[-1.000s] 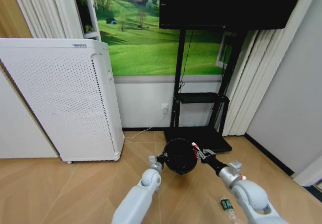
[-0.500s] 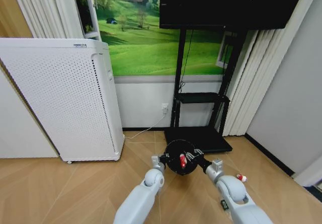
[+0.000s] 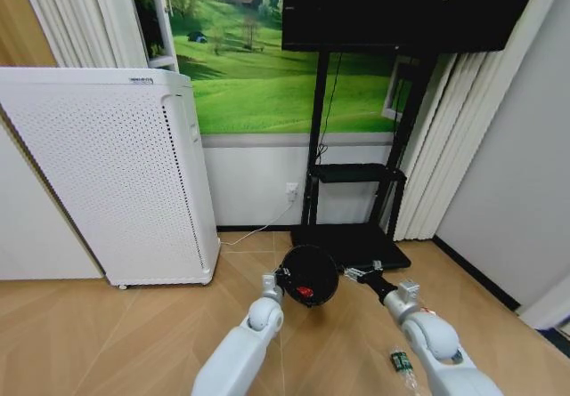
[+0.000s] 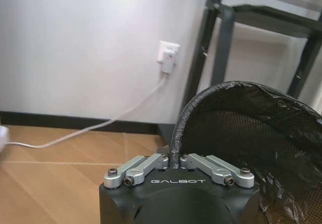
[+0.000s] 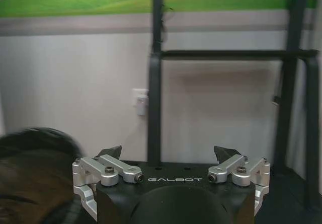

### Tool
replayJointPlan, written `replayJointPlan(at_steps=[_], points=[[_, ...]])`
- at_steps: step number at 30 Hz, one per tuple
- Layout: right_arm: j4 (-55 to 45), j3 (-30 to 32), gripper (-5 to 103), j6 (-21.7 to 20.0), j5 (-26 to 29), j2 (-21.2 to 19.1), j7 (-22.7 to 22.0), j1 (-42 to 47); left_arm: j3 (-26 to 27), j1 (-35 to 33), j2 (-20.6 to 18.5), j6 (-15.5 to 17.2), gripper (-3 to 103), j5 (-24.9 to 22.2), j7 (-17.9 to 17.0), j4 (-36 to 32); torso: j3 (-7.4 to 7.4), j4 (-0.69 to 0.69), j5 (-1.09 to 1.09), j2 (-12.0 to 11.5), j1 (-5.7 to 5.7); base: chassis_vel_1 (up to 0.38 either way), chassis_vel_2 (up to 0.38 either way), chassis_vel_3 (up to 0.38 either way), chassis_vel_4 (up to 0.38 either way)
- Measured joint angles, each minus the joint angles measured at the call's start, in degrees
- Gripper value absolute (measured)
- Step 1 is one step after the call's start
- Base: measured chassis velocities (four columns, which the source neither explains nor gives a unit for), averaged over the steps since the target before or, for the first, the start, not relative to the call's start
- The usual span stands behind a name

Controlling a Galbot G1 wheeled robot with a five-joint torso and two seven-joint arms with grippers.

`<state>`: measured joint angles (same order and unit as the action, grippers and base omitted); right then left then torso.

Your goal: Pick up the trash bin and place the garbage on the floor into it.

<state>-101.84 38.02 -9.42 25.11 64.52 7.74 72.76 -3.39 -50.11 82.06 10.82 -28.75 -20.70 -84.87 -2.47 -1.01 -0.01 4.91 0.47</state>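
Black mesh trash bin hangs pinched by our left gripper, mouth up for litter, while our right gripper gapes empty beside it.

Open floor is left out front; passage is blocked by the white appliance leftward and the TV stand right behind

**A living room in a home**

Herringbone wood floor meets white walls. A large dark television sits on a black stand before a green landscape mural. Pale curtains hang nearby, and a white perforated appliance stands beside a wall socket.
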Motion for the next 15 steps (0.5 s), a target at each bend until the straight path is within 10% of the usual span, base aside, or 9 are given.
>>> replayJointPlan(at_steps=[5, 15], points=[[7.9, 1.2, 100, 0.3, -1.7, 3.5, -6.4, -3.1, 5.3, -5.7, -4.6, 0.0, 4, 3.4, 3.3, -6.1, 0.0, 0.02, 0.0, 0.0, 0.0, 0.0, 0.0, 0.0, 0.0], [12.2, 1.1, 100, -0.7, -3.4, 4.5, -4.6, -5.0, 10.1, -10.8, -7.3, -1.8, 4, 7.0, 7.5, -10.5, 0.0, 0.0, -0.01, 0.0, 0.0, 0.0, 0.0, 0.0, 0.0]])
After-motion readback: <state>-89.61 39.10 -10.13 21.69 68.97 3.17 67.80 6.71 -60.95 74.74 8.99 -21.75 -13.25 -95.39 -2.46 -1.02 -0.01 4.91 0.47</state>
